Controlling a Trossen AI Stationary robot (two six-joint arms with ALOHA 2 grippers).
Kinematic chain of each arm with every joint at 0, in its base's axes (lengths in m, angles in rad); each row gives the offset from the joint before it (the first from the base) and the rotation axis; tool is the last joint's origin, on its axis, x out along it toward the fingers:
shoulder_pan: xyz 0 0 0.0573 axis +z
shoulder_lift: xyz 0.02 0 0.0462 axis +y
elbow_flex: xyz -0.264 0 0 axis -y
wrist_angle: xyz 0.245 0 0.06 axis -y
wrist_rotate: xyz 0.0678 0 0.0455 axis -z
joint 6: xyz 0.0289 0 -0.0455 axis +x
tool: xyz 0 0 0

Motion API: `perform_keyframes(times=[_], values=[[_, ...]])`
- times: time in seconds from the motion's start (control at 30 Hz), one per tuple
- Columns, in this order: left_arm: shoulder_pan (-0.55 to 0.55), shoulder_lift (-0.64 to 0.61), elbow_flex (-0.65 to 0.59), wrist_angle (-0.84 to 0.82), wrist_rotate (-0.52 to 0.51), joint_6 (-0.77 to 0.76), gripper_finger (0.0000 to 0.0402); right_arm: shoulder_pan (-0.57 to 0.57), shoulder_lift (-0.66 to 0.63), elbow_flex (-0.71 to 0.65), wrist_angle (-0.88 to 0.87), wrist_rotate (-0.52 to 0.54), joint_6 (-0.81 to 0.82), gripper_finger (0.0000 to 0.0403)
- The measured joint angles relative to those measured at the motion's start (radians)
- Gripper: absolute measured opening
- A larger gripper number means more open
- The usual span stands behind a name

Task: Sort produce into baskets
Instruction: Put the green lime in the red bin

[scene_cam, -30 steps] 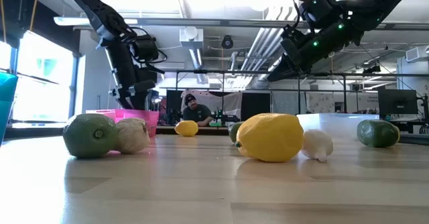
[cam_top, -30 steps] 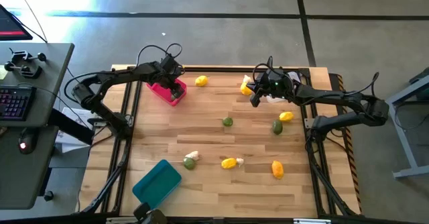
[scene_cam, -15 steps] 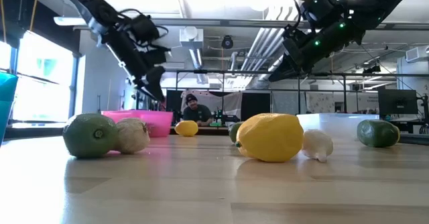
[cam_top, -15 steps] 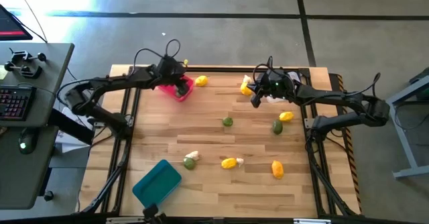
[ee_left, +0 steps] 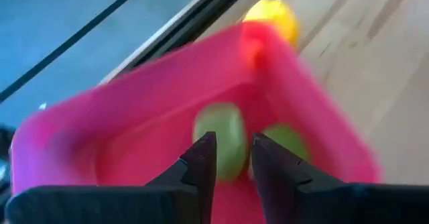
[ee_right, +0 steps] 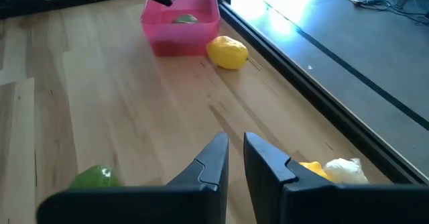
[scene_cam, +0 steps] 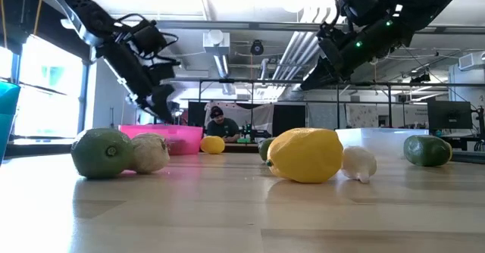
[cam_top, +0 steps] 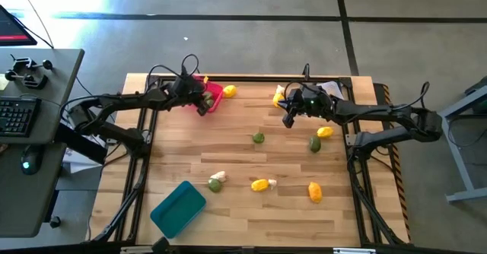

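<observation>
Left gripper (ee_left: 229, 158) hangs over the pink basket (cam_top: 212, 99) at the table's far edge, fingers (ee_left: 202, 162) nearly together w/ a narrow gap, grasping nothing; two green fruits (ee_left: 228, 133) lie inside. Right gripper (ee_right: 233, 155) hovers near mid-table, fingers almost closed, empty, a lemon (ee_right: 228, 51) & more produce scattered beyond. Risk: left fingers could catch the basket wall & drag or tip it, spilling fruit; round pieces may roll off if nudged.

Bare wood at table (cam_top: 183, 144) centre-left, scattered produce (cam_top: 259, 138) crowding the right
</observation>
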Motion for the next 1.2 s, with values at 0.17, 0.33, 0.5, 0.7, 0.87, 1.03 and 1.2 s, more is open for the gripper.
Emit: perform_keyframes(times=[0.17,0.33,0.5,0.7,0.87,1.03,1.2], values=[[0.001,0.0,-0.005,-0.094,-0.004,0.068,0.005,0.0,0.0,0.0,0.0,0.0,0.0,0.0041],[0.002,-0.002,-0.005,-0.178,-0.044,0.118,0.0025,0.0,0.0,0.0,0.0,0.001,0.0,0.0041],[0.002,-0.034,-0.005,-0.227,-0.132,0.144,0.0008,0.0,0.0,0.0,0.001,0.001,-0.008,0.0041],[0.011,-0.098,0.009,-0.229,-0.164,0.155,0.0003,-0.001,0.0,0.0,0.002,0.001,-0.008,0.0041],[0.013,-0.142,0.03,-0.229,-0.081,0.153,0.0002,-0.001,0.0,0.0,0.002,0.001,-0.026,0.0041],[-0.008,-0.136,0.03,-0.24,0.216,0.155,0.0002,-0.001,0.0,0.0,0.002,0.001,-0.027,0.0041],[-0.052,-0.068,0.029,-0.198,0.22,0.143,0.0002,-0.001,0.0,0.0,0.002,0.001,-0.027,0.0041]])
